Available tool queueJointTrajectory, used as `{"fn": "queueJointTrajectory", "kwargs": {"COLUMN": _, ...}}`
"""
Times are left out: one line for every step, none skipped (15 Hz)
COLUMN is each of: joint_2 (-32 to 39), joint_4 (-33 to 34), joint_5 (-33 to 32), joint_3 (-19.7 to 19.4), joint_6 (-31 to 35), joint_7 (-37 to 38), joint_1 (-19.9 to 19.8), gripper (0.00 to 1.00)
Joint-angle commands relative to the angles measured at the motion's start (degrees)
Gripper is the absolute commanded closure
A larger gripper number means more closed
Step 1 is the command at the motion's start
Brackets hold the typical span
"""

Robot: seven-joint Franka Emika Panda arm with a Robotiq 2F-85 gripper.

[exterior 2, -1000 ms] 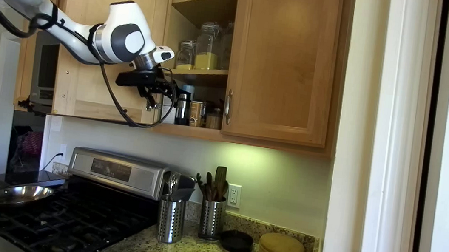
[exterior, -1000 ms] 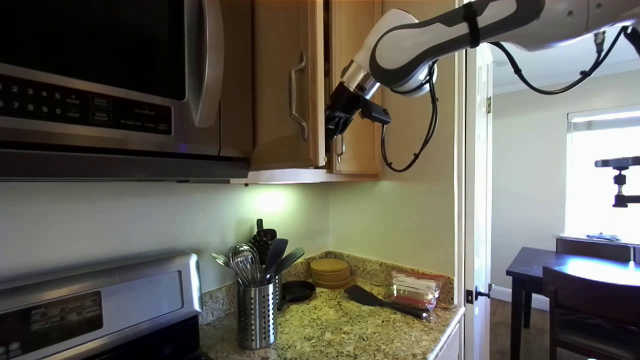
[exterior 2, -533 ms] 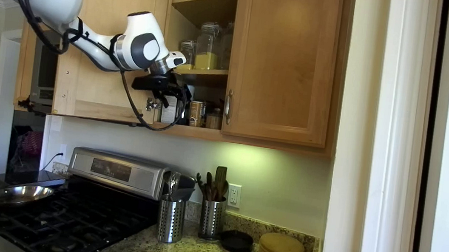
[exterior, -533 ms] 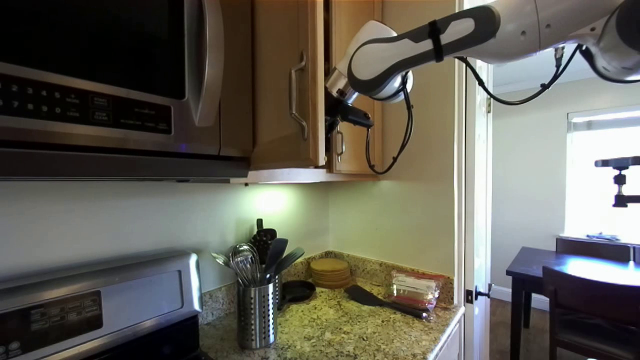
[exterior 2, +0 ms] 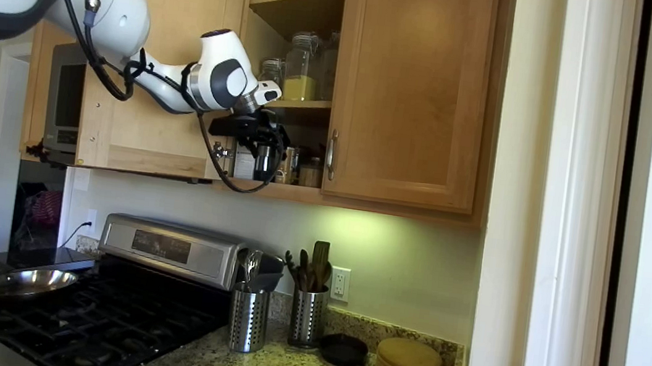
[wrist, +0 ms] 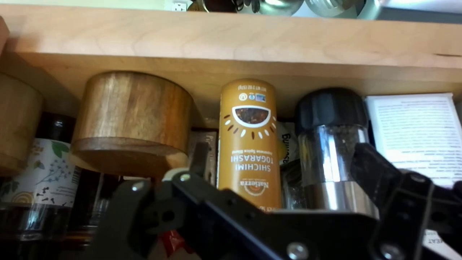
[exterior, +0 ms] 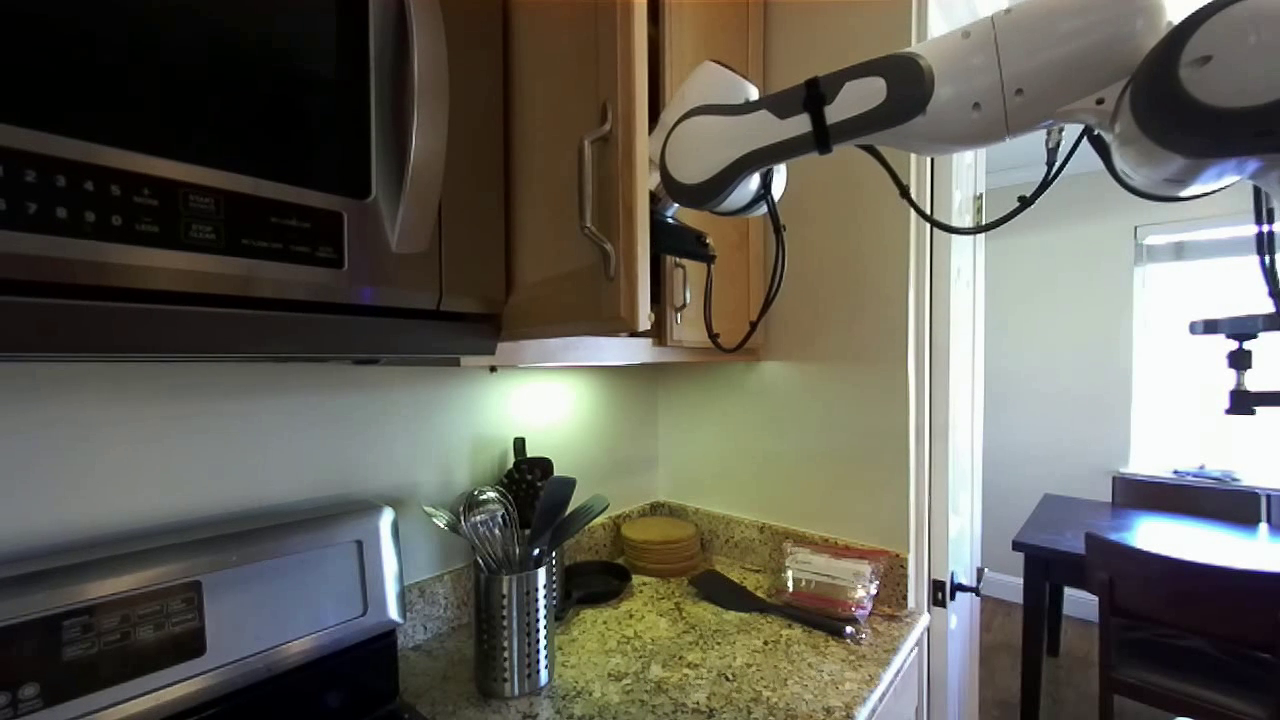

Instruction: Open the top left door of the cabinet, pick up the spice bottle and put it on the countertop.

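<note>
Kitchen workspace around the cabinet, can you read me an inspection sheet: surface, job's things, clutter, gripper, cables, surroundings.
Surface: speckled granite countertop, things standing and lying on it.
Job's things: top left door open; spice bottle upright inside the cabinet, not yet on the countertop.
Clutter: wooden cylinder and black-based jar on either side of the spice bottle; two steel utensil holders, black pan, stacked tan rounds and black spatula on the countertop.
Gripper: open; spice bottle shows between the jaws in the wrist view; contact cannot be told.
Cables: black cable hangs in a loop, crossing the cabinet's lower edge in an exterior view; snags: nothing seen.
Surroundings: stove with steel skillet, microwave, dark table.
</note>
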Motion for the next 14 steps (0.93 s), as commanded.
{"fn": "queueJointTrajectory", "kwargs": {"joint_2": 3.0, "joint_4": 5.0, "joint_5": -2.1, "joint_3": -1.5, "joint_6": -1.9, "joint_7": 2.5, "joint_1": 1.0, "gripper": 0.0}}
{"fn": "queueJointTrajectory", "kwargs": {"joint_2": 3.6, "joint_4": 5.8, "joint_5": -2.2, "joint_3": -1.6, "joint_6": -1.8, "joint_7": 2.6, "joint_1": 1.1, "gripper": 0.0}}
{"fn": "queueJointTrajectory", "kwargs": {"joint_2": 4.4, "joint_4": 6.7, "joint_5": -2.1, "joint_3": -1.8, "joint_6": -1.8, "joint_7": 2.6, "joint_1": 1.2, "gripper": 0.0}}
{"fn": "queueJointTrajectory", "kwargs": {"joint_2": 5.1, "joint_4": 7.6, "joint_5": -2.1, "joint_3": -2.0, "joint_6": -1.9, "joint_7": 2.7, "joint_1": 1.2, "gripper": 0.0}}
{"fn": "queueJointTrajectory", "kwargs": {"joint_2": 5.8, "joint_4": 8.5, "joint_5": -2.2, "joint_3": -2.1, "joint_6": -2.1, "joint_7": 2.7, "joint_1": 1.3, "gripper": 0.0}}
{"fn": "queueJointTrajectory", "kwargs": {"joint_2": 6.5, "joint_4": 9.2, "joint_5": -2.1, "joint_3": -2.2, "joint_6": -2.2, "joint_7": 2.7, "joint_1": 1.3, "gripper": 0.0}}
{"fn": "queueJointTrajectory", "kwargs": {"joint_2": 7.2, "joint_4": 10.1, "joint_5": -2.0, "joint_3": -2.3, "joint_6": -2.3, "joint_7": 2.6, "joint_1": 1.4, "gripper": 0.0}}
{"fn": "queueJointTrajectory", "kwargs": {"joint_2": 7.9, "joint_4": 10.8, "joint_5": -1.9, "joint_3": -2.4, "joint_6": -2.4, "joint_7": 2.6, "joint_1": 1.4, "gripper": 0.0}}
{"fn": "queueJointTrajectory", "kwargs": {"joint_2": 8.6, "joint_4": 11.6, "joint_5": -1.7, "joint_3": -2.4, "joint_6": -2.5, "joint_7": 2.5, "joint_1": 1.5, "gripper": 0.0}}
{"fn": "queueJointTrajectory", "kwargs": {"joint_2": 9.3, "joint_4": 12.2, "joint_5": -1.6, "joint_3": -2.5, "joint_6": -2.6, "joint_7": 2.4, "joint_1": 1.6, "gripper": 0.0}}
{"fn": "queueJointTrajectory", "kwargs": {"joint_2": 9.9, "joint_4": 12.7, "joint_5": -1.4, "joint_3": -2.5, "joint_6": -2.4, "joint_7": 2.2, "joint_1": 1.6, "gripper": 0.0}}
{"fn": "queueJointTrajectory", "kwargs": {"joint_2": 10.4, "joint_4": 12.9, "joint_5": -1.4, "joint_3": -1.7, "joint_6": -2.1, "joint_7": 2.0, "joint_1": 1.0, "gripper": 0.08}}
{"fn": "queueJointTrajectory", "kwargs": {"joint_2": 10.8, "joint_4": 13.3, "joint_5": -1.4, "joint_3": -1.7, "joint_6": -2.0, "joint_7": 2.0, "joint_1": 1.0, "gripper": 0.26}}
{"fn": "queueJointTrajectory", "kwargs": {"joint_2": 11.2, "joint_4": 13.7, "joint_5": -1.3, "joint_3": -1.7, "joint_6": -2.0, "joint_7": 1.9, "joint_1": 1.0, "gripper": 0.33}}
